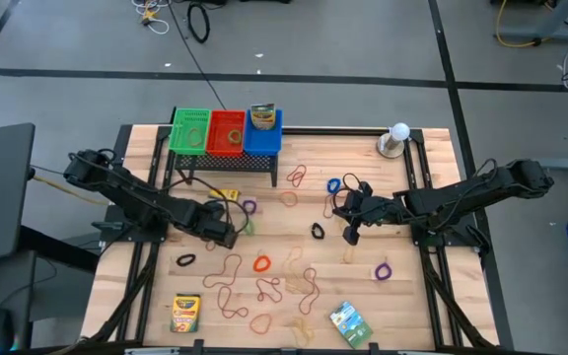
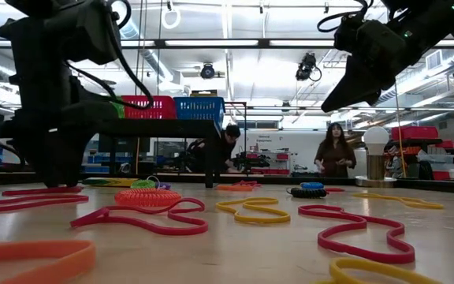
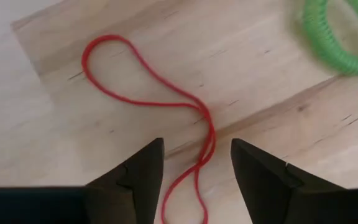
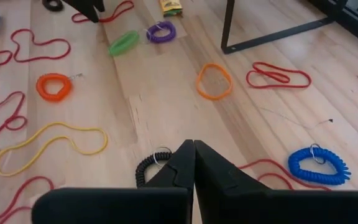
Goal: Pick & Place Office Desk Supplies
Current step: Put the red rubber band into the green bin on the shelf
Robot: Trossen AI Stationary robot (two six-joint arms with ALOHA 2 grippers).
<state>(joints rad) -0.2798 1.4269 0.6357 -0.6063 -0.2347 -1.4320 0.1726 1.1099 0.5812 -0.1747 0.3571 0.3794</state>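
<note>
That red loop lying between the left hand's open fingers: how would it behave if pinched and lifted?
The red loop is a thin strand lying in loose curves on the wood, so it is probably floppy and would sag. It looks very light. Lying flat, it may slip out from under the left hand unless the fingers reach the surface.

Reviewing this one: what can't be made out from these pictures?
- Red band: in the left wrist view its near end runs off the picture edge between the open left fingers; touching or not, unclear.
- Baskets: in the high view the contents are too small to name, apart from one box.
- Green packet: print too small to read.
- Left gripper: in the low view just a dark silhouette.
</note>
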